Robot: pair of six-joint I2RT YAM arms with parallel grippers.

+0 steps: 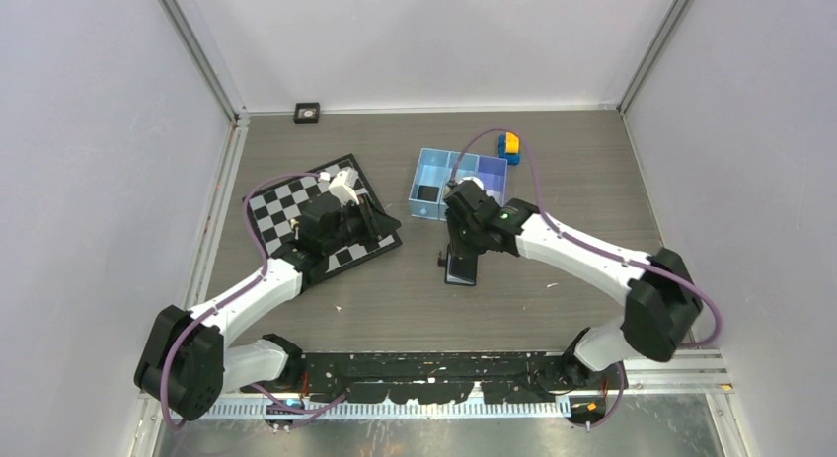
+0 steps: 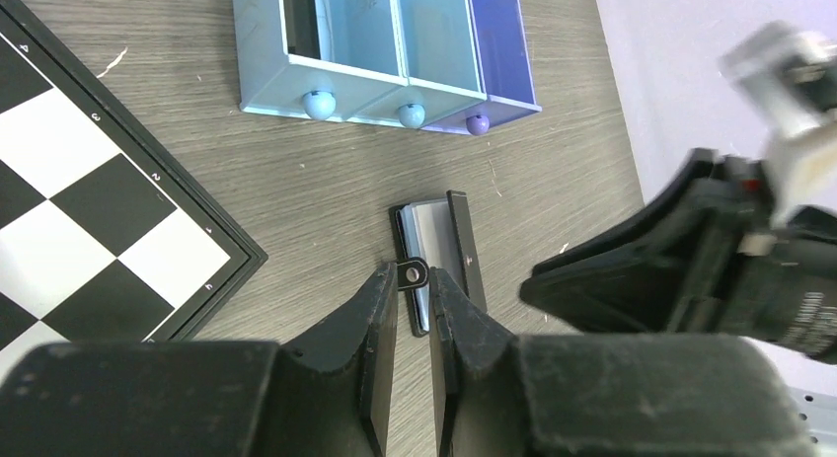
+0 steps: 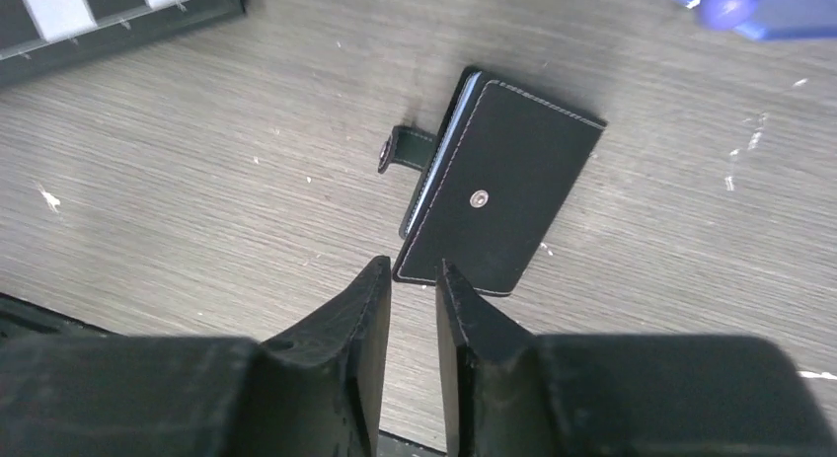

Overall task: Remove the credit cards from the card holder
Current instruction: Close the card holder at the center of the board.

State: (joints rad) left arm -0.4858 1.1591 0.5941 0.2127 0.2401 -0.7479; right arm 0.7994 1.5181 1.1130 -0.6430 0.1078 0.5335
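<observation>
We are showing the right gripper point(image 3: 413, 269), jaws narrowed to a slit and grasping nothing, at the near corner of the card holder point(image 3: 503, 190), which is lying folded on the grey wood-grain table point(image 3: 197, 181) with the credit cards hidden inside. Closing here, we are risking skidding it rather than opening it. The left gripper point(image 2: 415, 279), likewise slitted and empty, is hovering over the chessboard point(image 2: 79, 181); pale walls point(image 1: 424, 42) are enclosing all.

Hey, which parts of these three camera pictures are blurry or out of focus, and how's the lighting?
Left wrist view: the card holder is sharp, while the right arm at the right edge is smeared and soft. Right wrist view: the card holder's stitching is crisp, but the tray knob at the top is blurred. Top view: even, flat light with soft shadows and no strong glare.
</observation>
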